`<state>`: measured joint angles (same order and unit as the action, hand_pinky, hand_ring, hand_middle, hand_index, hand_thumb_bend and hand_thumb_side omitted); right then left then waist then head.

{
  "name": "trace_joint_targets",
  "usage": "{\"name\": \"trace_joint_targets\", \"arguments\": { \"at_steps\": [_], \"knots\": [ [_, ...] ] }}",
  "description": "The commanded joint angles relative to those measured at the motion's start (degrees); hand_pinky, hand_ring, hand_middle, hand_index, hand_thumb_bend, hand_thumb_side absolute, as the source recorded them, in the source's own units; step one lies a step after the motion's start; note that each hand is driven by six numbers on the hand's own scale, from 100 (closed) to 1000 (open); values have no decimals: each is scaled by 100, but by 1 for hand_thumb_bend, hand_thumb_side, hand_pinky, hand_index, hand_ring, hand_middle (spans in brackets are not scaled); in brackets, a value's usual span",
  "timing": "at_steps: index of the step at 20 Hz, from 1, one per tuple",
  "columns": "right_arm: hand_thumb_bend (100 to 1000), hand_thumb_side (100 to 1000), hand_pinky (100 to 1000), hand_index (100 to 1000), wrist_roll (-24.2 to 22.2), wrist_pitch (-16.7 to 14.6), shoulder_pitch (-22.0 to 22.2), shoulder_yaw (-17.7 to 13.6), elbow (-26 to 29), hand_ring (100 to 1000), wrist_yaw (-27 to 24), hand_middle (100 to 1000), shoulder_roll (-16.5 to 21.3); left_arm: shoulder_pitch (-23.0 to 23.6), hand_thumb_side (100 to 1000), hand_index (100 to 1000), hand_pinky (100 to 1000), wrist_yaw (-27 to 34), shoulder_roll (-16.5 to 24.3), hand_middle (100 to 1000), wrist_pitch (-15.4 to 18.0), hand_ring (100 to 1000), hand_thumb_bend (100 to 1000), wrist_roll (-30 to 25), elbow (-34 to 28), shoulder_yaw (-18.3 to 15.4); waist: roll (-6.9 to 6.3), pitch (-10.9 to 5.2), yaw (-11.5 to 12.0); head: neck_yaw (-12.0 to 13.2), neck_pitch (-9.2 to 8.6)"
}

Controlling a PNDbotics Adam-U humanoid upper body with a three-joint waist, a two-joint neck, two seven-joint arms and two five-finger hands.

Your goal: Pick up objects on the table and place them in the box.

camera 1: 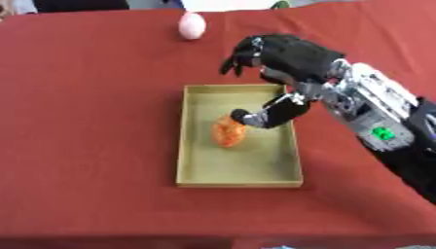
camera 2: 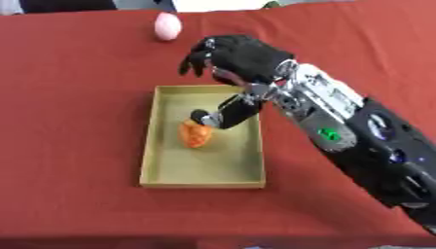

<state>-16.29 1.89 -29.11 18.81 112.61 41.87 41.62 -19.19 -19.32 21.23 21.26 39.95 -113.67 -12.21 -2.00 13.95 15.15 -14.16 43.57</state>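
- a table covered in red cloth [camera 1: 85, 121] fills the view, seen from above.
- a shallow, olive-yellow rectangular box [camera 1: 182, 141] lies open on the cloth, long side running away from the viewer.
- the robot's right hand [camera 1: 289, 58], black, comes in from the right on a black and silver arm and hangs over the far right corner of the box.
- its fingers [camera 1: 237, 61] curl downward past the box's far edge, over the cloth, and close on nothing; they are loosely bent, not clenched into a fist.
- its thumb [camera 1: 264, 115] reaches down into the box, apart from the fingers.
- an orange, bumpy object [camera 1: 228, 132] lies on the box floor near the middle, right at the thumb tip; whether the two touch cannot be told.
- a pale pink, egg-shaped object [camera 2: 167, 26] sits on the cloth beyond the fingers, near the table's far edge, well apart from the box and the hand.
- the left hand does not show.
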Motion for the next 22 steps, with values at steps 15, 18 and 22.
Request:
{"name": "trace_joint_targets", "arguments": {
  "at_steps": [15,18,22],
  "knots": [
    [218,758,674,769,4610,-522,2005,-2873,198,861,-2085,592,621,-422,448,789,801,-50,700,644,-453,736,165,-539,-92,422,-163,233,-471,841,-523],
    [214,765,681,780,5232,-886,2274,-3159,198,865,-2013,606,548,-557,449,793,801,-172,936,646,-727,737,162,-684,-92,502,-206,300,-569,983,-558],
    [222,760,683,791,5849,-1370,2592,-3442,198,866,-1876,614,400,-814,453,794,802,-240,1341,644,-1245,735,155,-1084,-92,632,-245,365,-741,1132,-543]
  ]
}}
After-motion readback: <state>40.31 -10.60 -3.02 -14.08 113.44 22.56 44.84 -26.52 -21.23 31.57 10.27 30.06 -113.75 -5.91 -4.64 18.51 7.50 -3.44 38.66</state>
